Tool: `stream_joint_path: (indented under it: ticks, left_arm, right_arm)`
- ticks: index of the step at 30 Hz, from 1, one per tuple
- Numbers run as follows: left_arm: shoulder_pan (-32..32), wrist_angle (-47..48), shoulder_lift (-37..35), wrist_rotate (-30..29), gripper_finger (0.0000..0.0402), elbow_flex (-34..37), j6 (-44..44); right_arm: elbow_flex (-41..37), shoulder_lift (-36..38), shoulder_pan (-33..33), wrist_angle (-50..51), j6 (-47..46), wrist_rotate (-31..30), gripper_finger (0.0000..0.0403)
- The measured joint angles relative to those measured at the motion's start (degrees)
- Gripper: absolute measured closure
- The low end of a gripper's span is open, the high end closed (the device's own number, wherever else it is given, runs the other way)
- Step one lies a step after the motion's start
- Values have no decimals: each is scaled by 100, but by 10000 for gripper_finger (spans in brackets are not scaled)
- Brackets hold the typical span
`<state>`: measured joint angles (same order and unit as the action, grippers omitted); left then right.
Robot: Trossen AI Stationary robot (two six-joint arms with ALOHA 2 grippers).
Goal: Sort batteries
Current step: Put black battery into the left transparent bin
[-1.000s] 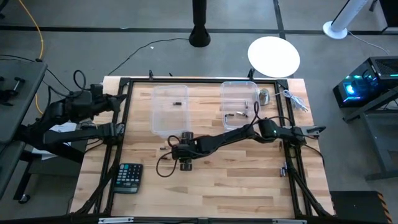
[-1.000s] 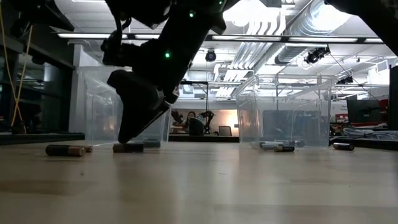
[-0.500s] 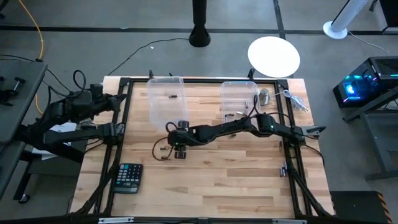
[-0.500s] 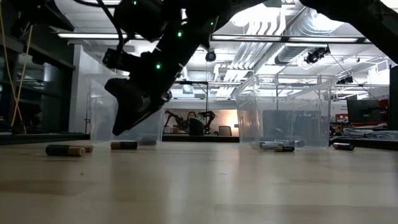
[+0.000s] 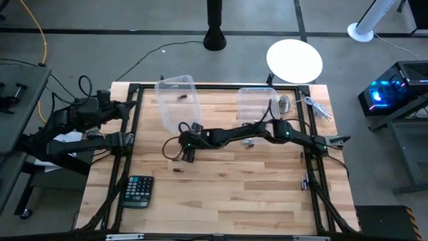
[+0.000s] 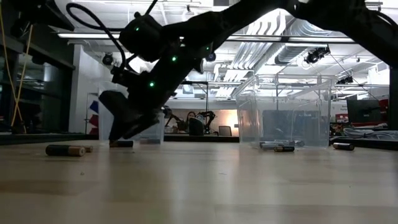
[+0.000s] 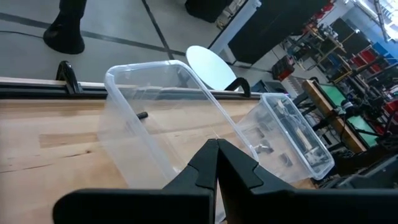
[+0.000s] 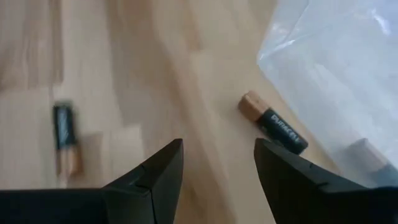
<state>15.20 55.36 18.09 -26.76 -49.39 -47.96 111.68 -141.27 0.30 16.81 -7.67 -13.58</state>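
Right gripper [image 8: 214, 168] hangs low over the wood table [image 5: 234, 194] by the left clear bin [image 5: 177, 100], jaws apart and holding nothing. One Duracell battery [image 8: 272, 122] lies just past the fingertips at the bin's edge, another battery [image 8: 65, 144] off to the side. Left gripper [image 7: 217, 163] is pinched closed, parked at the table's left edge

Two dark jointed arms; looping black cables; green indicator lights.

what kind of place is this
Probably a robotics lab or workshop: a framed wooden table carries two robot arms, exposed ducts run along the ceiling, and more robot arms stand in the room behind.
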Motion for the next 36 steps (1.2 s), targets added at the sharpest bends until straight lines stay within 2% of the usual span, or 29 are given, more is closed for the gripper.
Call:
stream_joint_path:
  ticks: [9, 17, 22, 25, 31, 36]
  left_arm:
    - [0, 2, 4, 56, 402, 0, -3]
    - [2, 3, 6, 102, 401, 0, -10]
    - [1, 4, 7, 133, 402, 0, 0]
    - [2, 6, 7, 133, 401, 0, 4]
    - [2, 7, 7, 176, 401, 0, 6]
    - [2, 8, 7, 247, 401, 0, 8]
  right_arm:
    - [0, -218, -180, -1173, -1024, -720, 211]
    - [0, -398, -366, -1541, -2252, -1135, 211]
    - [4, -455, -429, -1581, -2851, -1125, 211]
    - [7, -487, -450, -1474, -2908, -912, 211]
    - [44, -402, -467, -402, -3465, 78, 211]
    - [-11, -96, -150, -7, -2706, 370, 211]
